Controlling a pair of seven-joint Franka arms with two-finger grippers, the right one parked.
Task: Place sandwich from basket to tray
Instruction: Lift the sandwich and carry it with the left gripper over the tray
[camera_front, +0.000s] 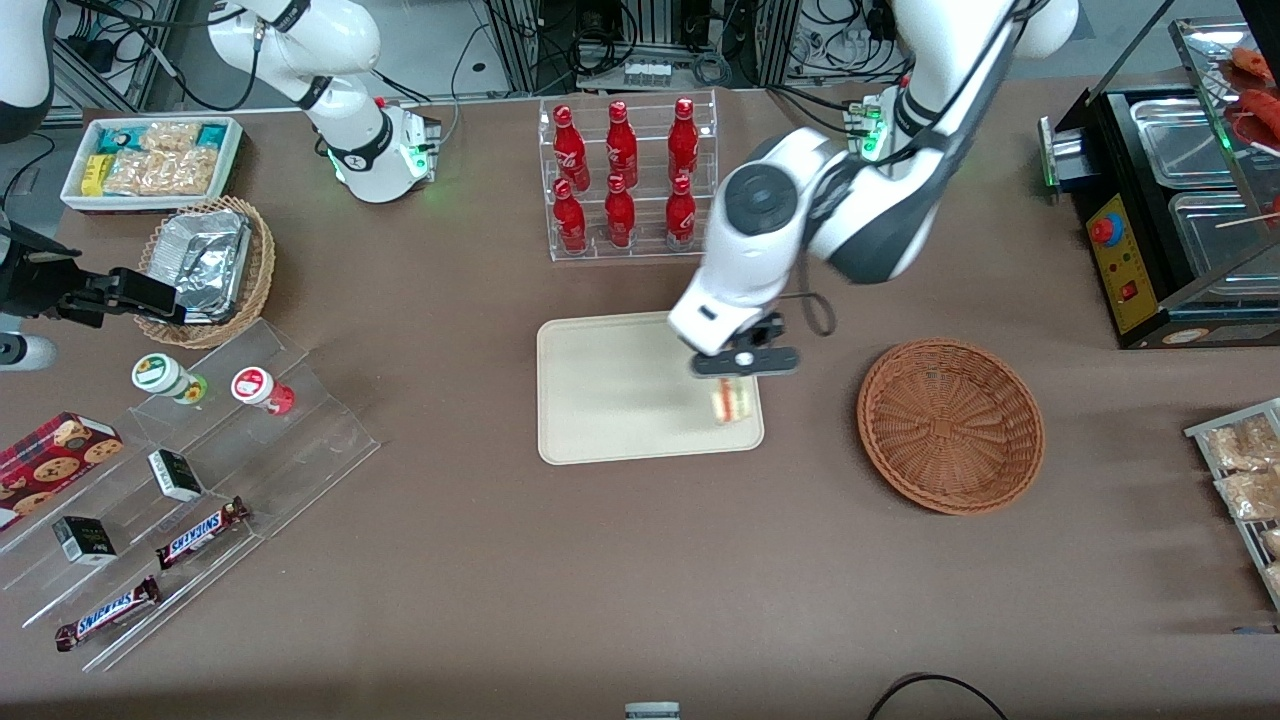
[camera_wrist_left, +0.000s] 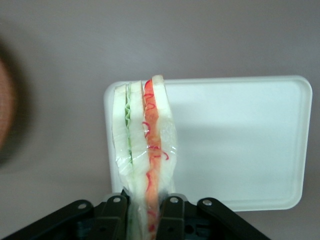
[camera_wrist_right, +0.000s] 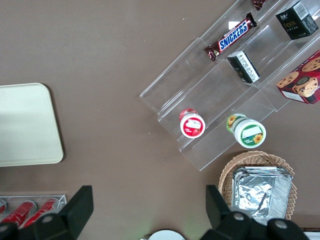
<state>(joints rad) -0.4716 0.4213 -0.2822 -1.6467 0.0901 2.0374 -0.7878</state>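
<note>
A wrapped wedge sandwich (camera_front: 731, 401) (camera_wrist_left: 144, 150) with red and green filling hangs well above the cream tray (camera_front: 620, 390) (camera_wrist_left: 240, 135), at the tray's corner nearest the basket. The left gripper (camera_front: 736, 385) (camera_wrist_left: 145, 212) is shut on the sandwich, its black fingers (camera_wrist_left: 112, 215) pressing both flat sides. The round reddish-brown wicker basket (camera_front: 950, 425) sits on the table beside the tray, toward the working arm's end, with nothing in it. A blurred edge of the basket (camera_wrist_left: 6, 110) shows in the left wrist view.
A clear rack of red bottles (camera_front: 625, 180) stands farther from the front camera than the tray. A black food warmer (camera_front: 1170, 190) sits at the working arm's end. Clear stepped shelves with snacks (camera_front: 190, 480) and a foil-lined tan basket (camera_front: 210, 270) lie toward the parked arm's end.
</note>
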